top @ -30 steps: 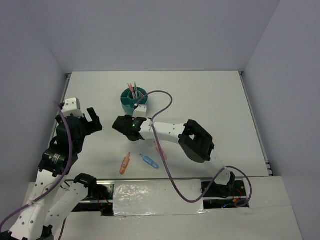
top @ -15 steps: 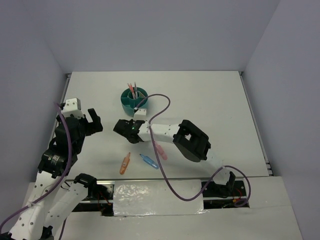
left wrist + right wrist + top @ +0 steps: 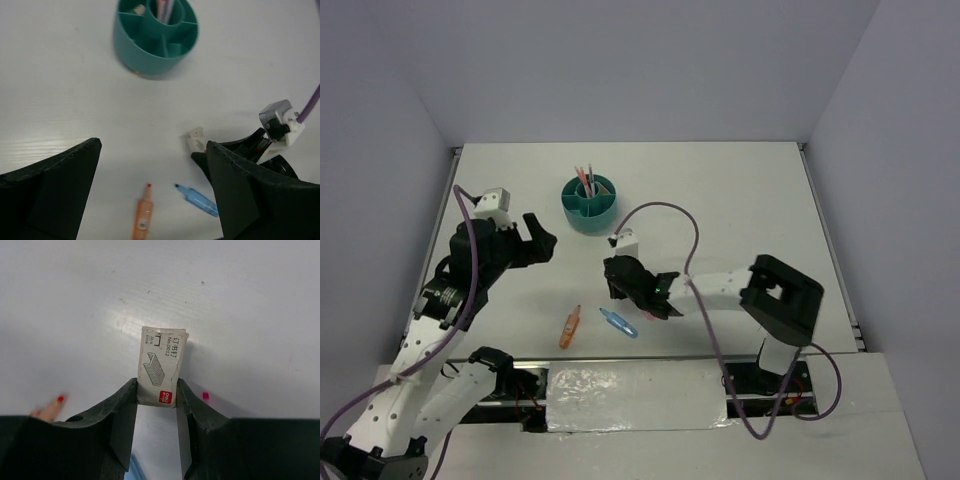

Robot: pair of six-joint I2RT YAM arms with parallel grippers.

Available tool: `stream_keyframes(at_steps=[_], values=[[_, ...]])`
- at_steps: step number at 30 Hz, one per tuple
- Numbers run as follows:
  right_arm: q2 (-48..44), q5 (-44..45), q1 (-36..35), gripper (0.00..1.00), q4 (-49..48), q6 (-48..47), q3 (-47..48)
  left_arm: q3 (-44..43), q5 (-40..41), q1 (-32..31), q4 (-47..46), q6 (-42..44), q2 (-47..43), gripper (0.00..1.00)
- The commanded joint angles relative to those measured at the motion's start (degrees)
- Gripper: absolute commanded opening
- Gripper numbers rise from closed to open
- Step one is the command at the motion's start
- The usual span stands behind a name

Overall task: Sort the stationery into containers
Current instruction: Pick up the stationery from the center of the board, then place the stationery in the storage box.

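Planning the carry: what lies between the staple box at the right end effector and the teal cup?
Only bare table separates the staple box and teal cup; the left wrist view shows it.

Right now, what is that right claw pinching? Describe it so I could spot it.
From the teal cup, come toward the arms to the right gripper. Between its black fingers sits a small grey box. Unlike the slim orange marker and blue marker nearby, it is a flat block printed with staples.
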State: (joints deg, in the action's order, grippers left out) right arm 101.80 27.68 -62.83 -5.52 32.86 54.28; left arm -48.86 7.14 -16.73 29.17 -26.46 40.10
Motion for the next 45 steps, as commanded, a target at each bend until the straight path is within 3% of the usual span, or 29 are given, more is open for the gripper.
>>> stream_keyframes(at_steps=[1, 2, 6, 10, 17, 22, 26, 30, 31, 33, 34, 36, 39, 40, 45], values=[[-12.57, -7.71, -0.89, 0.14, -21.45, -14.83, -8.47, 3.05, -17.48, 0.03, -8.23, -9.91, 1.74, 0.99], [-14.50, -9.73, -1.07, 0.14, -22.86, -15.89, -9.97, 4.11, -22.99, 0.03, -10.43, -14.11, 2.09, 0.99], [-22.42, -14.49, -1.33, 0.14, -22.61, -19.50, -13.50, 8.34, -29.63, -1.02, -22.45, -22.40, 4.80, 0.99], [-25.15, -13.01, -2.82, 0.14, -21.38, -20.64, -13.24, 10.62, -30.61, -4.09, -28.10, -27.94, 6.57, 0.98], [-27.80, -13.00, -2.92, 0.15, -20.42, -20.64, -11.75, 12.21, -28.05, -7.00, -28.64, -28.30, 7.80, 0.90], [-27.27, -13.88, -3.44, 0.16, -19.53, -20.73, -9.99, 12.48, -27.97, -7.79, -31.28, -27.78, 9.73, 0.48], [-27.62, -14.76, -3.35, 0.16, -19.53, -20.73, -10.07, 11.86, -27.79, -7.88, -30.92, -26.80, 11.40, 0.36], [-27.71, -15.11, -3.35, 0.17, -19.71, -20.47, -9.81, 11.86, -28.58, -7.97, -32.15, -26.63, 12.11, 0.35], [-27.62, -15.20, -3.44, 0.17, -19.53, -20.38, -9.55, 11.95, -28.93, -7.97, -32.68, -26.63, 12.11, 0.30], [-27.44, -15.11, -3.27, 0.18, -19.27, -20.29, -9.02, 11.86, -30.07, -7.88, -33.91, -26.45, 12.29, 0.06], [-27.18, -15.11, -3.27, 0.20, -18.74, -20.21, -8.67, 11.60, -29.81, -7.96, -33.39, -26.02, 12.20, 0.00], [-26.92, -14.50, -3.00, 0.38, -18.30, -19.94, -8.49, 9.68, -27.27, -7.97, -31.64, -24.27, 11.94, 0.00], [-27.00, -14.85, -1.25, 0.94, -17.16, -18.28, -8.75, 5.37, -21.04, -7.79, -25.23, -21.55, 12.20, 0.00], [-27.35, -14.41, -0.64, 1.00, -14.46, -17.05, -8.67, 3.79, -18.85, -7.79, -23.04, -20.75, 12.72, 0.00], [-31.91, -9.67, 4.02, 1.00, -5.74, -12.65, -10.77, -5.71, -11.28, -1.67, -12.83, -19.77, 19.57, 0.00]])
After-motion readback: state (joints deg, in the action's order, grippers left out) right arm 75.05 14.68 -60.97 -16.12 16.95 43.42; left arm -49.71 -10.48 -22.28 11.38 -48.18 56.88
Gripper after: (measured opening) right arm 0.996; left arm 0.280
